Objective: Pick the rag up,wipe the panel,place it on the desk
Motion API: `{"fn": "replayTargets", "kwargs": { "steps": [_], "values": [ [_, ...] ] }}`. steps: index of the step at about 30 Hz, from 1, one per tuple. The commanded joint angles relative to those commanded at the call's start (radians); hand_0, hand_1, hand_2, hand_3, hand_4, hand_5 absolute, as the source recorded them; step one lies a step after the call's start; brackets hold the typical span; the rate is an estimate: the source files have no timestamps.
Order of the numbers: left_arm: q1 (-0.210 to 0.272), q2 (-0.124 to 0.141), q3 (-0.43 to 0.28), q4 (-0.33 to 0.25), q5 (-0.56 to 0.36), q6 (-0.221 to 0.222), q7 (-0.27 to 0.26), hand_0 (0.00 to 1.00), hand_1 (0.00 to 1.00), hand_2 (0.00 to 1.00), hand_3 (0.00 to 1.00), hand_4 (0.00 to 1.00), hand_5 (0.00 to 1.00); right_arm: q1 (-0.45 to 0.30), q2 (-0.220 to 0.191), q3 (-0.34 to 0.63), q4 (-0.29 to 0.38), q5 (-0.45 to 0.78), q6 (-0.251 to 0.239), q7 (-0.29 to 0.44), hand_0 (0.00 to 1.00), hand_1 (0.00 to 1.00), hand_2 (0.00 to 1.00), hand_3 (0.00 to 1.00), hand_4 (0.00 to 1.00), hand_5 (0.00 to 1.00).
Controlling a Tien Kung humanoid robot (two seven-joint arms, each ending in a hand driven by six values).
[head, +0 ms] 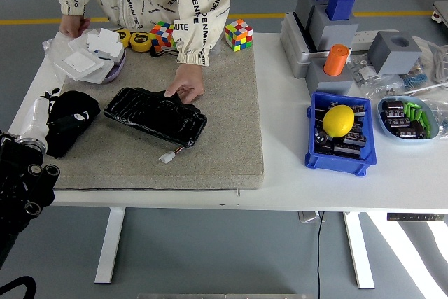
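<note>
The black rag [68,120] lies crumpled on the grey mat [210,152] at the far left. The black panel [155,115] lies on the mat just to its right, with a small white connector [166,158] on a wire at its near edge. A person's hand [185,89] rests on the panel's far edge. My left hand [36,120], with a white wrist, is at the rag's left side, touching or nearly touching it; it blends into the black cloth. My right arm is out of view.
The person's other hand [70,26] is on white boxes [91,57] at the back left. Rubik's cubes [238,34] and tape rolls [140,41] line the mat's far edge. A blue bin [318,155] with a yellow ball [338,120] and grey blocks [329,26] stand to the right.
</note>
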Motion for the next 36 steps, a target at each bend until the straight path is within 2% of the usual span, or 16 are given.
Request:
{"fn": "replayTargets", "kwargs": {
  "steps": [4,5,10,11,16,17,22,23,24,28,31,36],
  "values": [
    [-0.013,-0.004,0.003,0.023,0.001,-0.005,0.021,0.761,0.732,0.734,0.768,0.959,0.218,0.000,-0.001,-0.002,0.000,0.002,-0.001,0.002,0.523,0.547,0.488,0.519,0.841,0.350],
    [-0.016,-0.006,0.002,0.029,0.000,0.000,0.020,0.544,0.528,0.557,0.602,0.642,0.002,0.000,-0.001,-0.003,0.000,0.003,-0.002,0.003,0.521,0.547,0.488,0.519,0.841,0.350],
    [-0.028,-0.013,-0.005,0.055,-0.003,0.019,0.011,0.544,0.528,0.557,0.602,0.642,0.002,0.001,-0.002,-0.009,0.001,0.007,-0.002,0.004,0.521,0.547,0.488,0.519,0.841,0.350],
    [-0.029,-0.014,-0.005,0.059,-0.009,0.026,0.004,0.402,0.446,0.513,0.580,0.572,0.002,0.001,-0.002,-0.008,0.001,0.007,-0.002,0.004,0.521,0.546,0.488,0.519,0.840,0.351],
    [-0.037,-0.020,-0.003,0.071,-0.049,0.082,-0.052,0.402,0.446,0.513,0.580,0.572,0.002,0.000,-0.002,-0.004,0.000,0.005,-0.002,0.003,0.521,0.546,0.488,0.519,0.840,0.351],
    [-0.038,-0.021,-0.003,0.073,-0.050,0.088,-0.056,0.315,0.361,0.420,0.572,0.523,0.002,0.000,-0.002,-0.005,0.000,0.005,-0.002,0.003,0.521,0.546,0.488,0.519,0.840,0.351],
    [-0.039,-0.021,0.001,0.076,-0.058,0.105,-0.066,0.315,0.361,0.420,0.572,0.523,0.002,0.000,-0.002,-0.008,0.001,0.007,-0.002,0.003,0.521,0.546,0.488,0.519,0.840,0.351],
    [-0.038,-0.020,0.003,0.075,-0.064,0.111,-0.072,0.259,0.283,0.325,0.562,0.530,0.002,0.000,-0.002,-0.009,0.001,0.008,-0.002,0.003,0.519,0.546,0.488,0.518,0.840,0.351],
    [-0.036,-0.019,0.004,0.071,-0.071,0.115,-0.078,0.259,0.283,0.325,0.562,0.530,0.002,-0.001,-0.002,-0.010,0.002,0.009,-0.002,0.003,0.519,0.546,0.488,0.518,0.840,0.351],
    [-0.031,-0.018,-0.015,0.034,-0.085,0.119,-0.081,0.259,0.283,0.325,0.562,0.530,0.002,0.000,-0.002,-0.005,0.001,0.006,-0.002,0.004,0.519,0.546,0.488,0.518,0.840,0.351],
    [-0.031,-0.013,-0.016,-0.016,-0.097,0.123,-0.085,0.236,0.258,0.302,0.557,0.536,0.002,-0.002,-0.003,-0.002,0.001,0.003,-0.002,0.004,0.521,0.546,0.488,0.519,0.840,0.350],
    [-0.037,-0.008,0.031,-0.084,-0.115,0.120,-0.079,0.220,0.237,0.281,0.555,0.564,0.002,-0.003,-0.003,-0.007,0.002,0.007,-0.002,0.004,0.521,0.544,0.488,0.518,0.838,0.349]
  ]
}}
